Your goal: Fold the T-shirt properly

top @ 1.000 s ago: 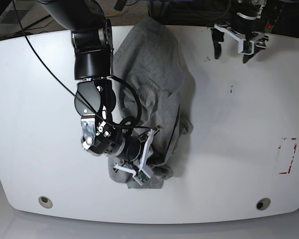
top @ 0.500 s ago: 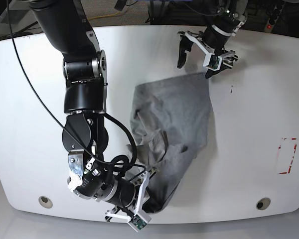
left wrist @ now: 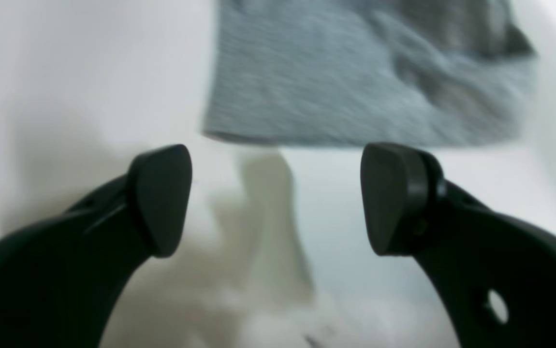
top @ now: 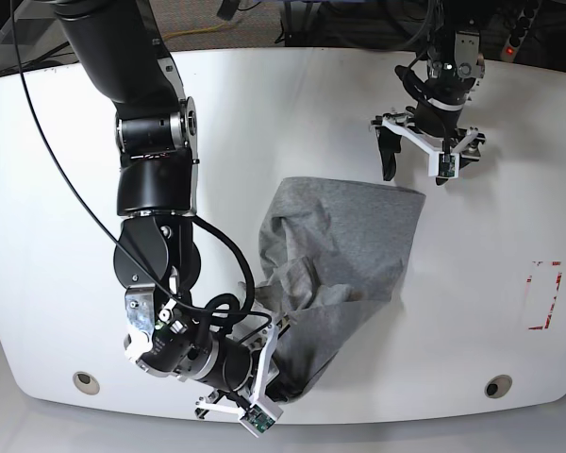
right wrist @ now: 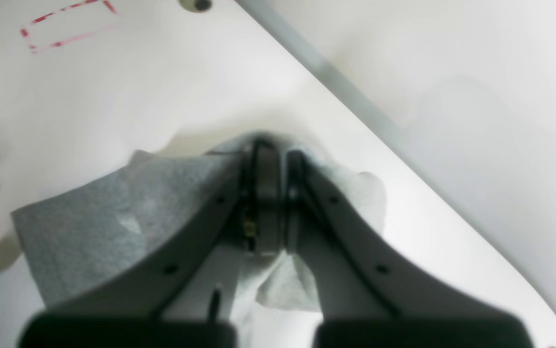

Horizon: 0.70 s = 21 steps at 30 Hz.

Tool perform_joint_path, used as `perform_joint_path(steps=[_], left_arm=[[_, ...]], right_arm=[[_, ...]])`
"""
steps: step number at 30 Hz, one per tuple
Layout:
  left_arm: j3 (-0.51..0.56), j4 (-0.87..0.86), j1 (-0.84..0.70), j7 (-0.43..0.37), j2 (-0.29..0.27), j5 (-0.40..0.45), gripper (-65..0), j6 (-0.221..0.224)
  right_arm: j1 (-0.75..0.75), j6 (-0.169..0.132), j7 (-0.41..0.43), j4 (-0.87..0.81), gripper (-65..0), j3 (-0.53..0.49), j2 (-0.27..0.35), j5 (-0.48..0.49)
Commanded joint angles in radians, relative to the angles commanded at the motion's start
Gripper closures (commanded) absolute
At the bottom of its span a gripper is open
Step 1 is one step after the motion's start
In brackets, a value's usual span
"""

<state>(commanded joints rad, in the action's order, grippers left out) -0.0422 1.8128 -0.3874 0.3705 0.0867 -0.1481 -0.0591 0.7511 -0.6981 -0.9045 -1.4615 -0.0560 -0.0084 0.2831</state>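
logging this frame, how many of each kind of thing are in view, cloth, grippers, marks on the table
T-shirt: 1
Grippers: 2, the right gripper and the left gripper
Red dashed rectangle mark: 1
Table holes: 2
Table: 1
Total: 7

Since 1.0 s ago: T-shirt (top: 344,255) dragged off the table's (top: 57,208) far edge toward the near side, now spread in a broader, flatter sheet mid-table, with a straight far hem lying squarely across. Right gripper (top: 264,377), clamped on the T-shirt's near corner, pulled from mid-table down to the near edge; barely shifted over the last 0.5 s. Left gripper (top: 423,159) swung out from the far right corner, first to the far-middle edge at 0.5 s ago, then down and rightward to just beyond the shirt's far right corner, jaws spread wide and empty. Shirt's far hem slid nearer again in the last 0.5 s.
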Motion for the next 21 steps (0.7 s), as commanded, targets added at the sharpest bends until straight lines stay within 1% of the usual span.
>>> perform_joint_path(steps=[3,5,19,21], left_arm=[[-0.006,-0.029,0.078,0.074,0.000,-0.002,-51.0,-0.003],[-0.006,-0.057,0.120,0.098,0.000,-0.002,-51.0,-0.003],[-0.002,-0.261,0.259,0.100,-0.003,-0.003,-51.0,-0.005],[-0.003,-0.292,0.275,0.100,-0.029,-0.003,-51.0,-0.006]], right_arm=[[0.000,0.000,0.000,0.002,0.0,0.002,0.000,0.000],[-0.003,0.000,0.000,0.003,0.0,0.002,0.000,0.000],[-0.032,0.000,0.000,0.000,0.0,0.003,0.000,0.000],[-0.032,0.000,0.000,0.000,0.0,0.003,0.002,0.000]])
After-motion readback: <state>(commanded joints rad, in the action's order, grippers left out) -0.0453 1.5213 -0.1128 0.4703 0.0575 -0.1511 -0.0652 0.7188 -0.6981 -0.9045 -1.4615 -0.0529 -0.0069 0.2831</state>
